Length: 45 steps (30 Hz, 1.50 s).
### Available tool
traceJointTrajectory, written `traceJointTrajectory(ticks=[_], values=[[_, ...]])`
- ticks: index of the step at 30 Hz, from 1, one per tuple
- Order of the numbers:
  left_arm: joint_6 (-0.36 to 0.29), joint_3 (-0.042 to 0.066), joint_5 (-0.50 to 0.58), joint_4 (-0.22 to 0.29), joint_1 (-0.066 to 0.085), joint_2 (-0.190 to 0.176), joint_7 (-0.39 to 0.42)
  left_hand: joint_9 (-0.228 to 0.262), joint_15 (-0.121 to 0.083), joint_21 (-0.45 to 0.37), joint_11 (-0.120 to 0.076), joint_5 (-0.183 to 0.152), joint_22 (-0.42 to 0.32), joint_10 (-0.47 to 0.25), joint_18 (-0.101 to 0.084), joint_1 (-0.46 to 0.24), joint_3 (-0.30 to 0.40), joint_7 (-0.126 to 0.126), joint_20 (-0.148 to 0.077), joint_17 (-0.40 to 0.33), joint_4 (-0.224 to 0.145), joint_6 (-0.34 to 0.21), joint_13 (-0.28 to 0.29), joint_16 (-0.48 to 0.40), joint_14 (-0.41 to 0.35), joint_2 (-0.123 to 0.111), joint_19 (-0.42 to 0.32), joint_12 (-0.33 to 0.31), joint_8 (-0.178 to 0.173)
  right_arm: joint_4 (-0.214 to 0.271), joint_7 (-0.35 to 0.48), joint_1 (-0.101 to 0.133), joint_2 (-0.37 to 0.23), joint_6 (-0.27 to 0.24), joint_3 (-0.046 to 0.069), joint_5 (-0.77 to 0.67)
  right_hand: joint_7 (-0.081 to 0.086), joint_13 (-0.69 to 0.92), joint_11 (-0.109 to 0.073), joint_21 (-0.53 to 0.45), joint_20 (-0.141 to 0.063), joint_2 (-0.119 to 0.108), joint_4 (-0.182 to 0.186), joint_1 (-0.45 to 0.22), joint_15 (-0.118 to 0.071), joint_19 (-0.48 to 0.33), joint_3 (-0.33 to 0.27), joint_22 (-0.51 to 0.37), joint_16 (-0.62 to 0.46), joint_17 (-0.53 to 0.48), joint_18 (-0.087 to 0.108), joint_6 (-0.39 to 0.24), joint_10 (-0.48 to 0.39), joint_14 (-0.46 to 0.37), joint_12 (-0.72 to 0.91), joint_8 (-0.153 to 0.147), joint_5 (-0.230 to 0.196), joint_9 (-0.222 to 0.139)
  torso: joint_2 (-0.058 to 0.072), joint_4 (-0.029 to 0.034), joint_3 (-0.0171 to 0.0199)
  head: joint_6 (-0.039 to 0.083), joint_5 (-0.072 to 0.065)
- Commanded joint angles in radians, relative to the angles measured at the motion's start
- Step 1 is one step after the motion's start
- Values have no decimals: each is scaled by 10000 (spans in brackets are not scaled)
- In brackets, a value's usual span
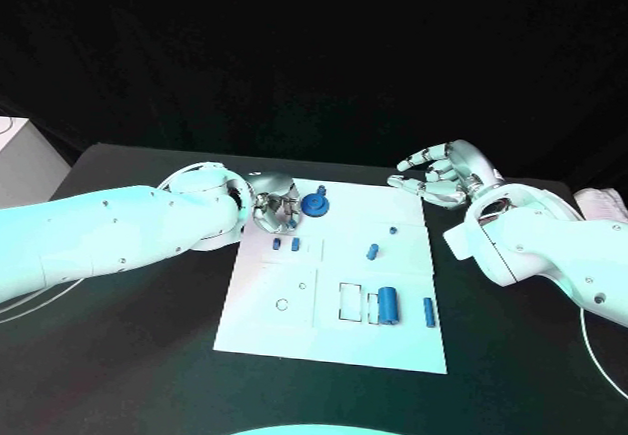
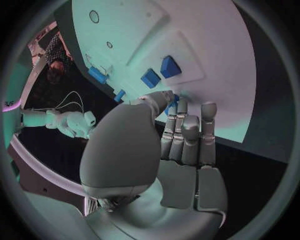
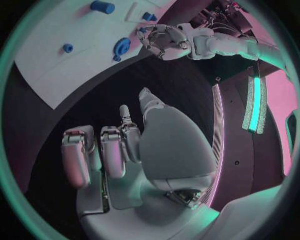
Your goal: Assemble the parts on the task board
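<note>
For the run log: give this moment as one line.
left hand: at round blue part, grip unclear | right hand: open, off task board

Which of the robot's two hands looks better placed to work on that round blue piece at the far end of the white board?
Probably the left hand: its fingers are right beside the round blue piece on the task board. The right hand hovers off the board's far corner, holding nothing.

left hand (image 1: pixel 271 211) perhaps hiding part (image 1: pixel 315 206) edge
</note>
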Motion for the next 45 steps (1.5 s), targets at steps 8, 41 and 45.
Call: traceJointTrajectory(ticks=[8, 41, 45], values=[[47, -29, -47, 19, -45, 6, 55, -43, 81, -116, 88, -23, -92, -40, -28, -143, -12, 64, 39, -127, -23, -262, -16, 7, -121, -75, -97, -184, -211, -6, 105, -6, 2, 92, 1, -108, -11, 1209, -16, -38, 24, 54, 41, -63, 11, 996, -2, 2566, -38, 2333, -118, -53, -53, 980, -54, 55, 16, 2, 2, -10, -6, 15, 16], [-252, -26, -45, 105, -54, -71, -45, -36, 274, -502, 325, -4, -481, -633, 41, -302, 28, 49, 190, -1042, -15, -716, -13, -226, -730, -209, -392, -671, -627, -41, 89, -6, 10, 99, 1, -108, -11, 1201, -16, -54, 22, 49, 45, -67, 10, 988, -4, 2555, -47, 2317, -113, -63, -63, 976, -63, 63, 15, 1, 2, -10, -3, 20, 26], [-293, -25, -48, 116, -55, -81, -51, -6, 347, -558, 410, -6, -532, -880, 48, -317, 10, 16, 250, -1277, -21, -708, -27, -277, -882, -210, -438, -764, -648, -46, 80, -7, 11, 108, 1, -108, -11, 1201, -16, -54, 22, 49, 45, -67, 10, 988, -4, 2555, -47, 2317, -113, -63, -63, 976, -63, 63, 15, 1, 4, -7, -3, 11, 30]])
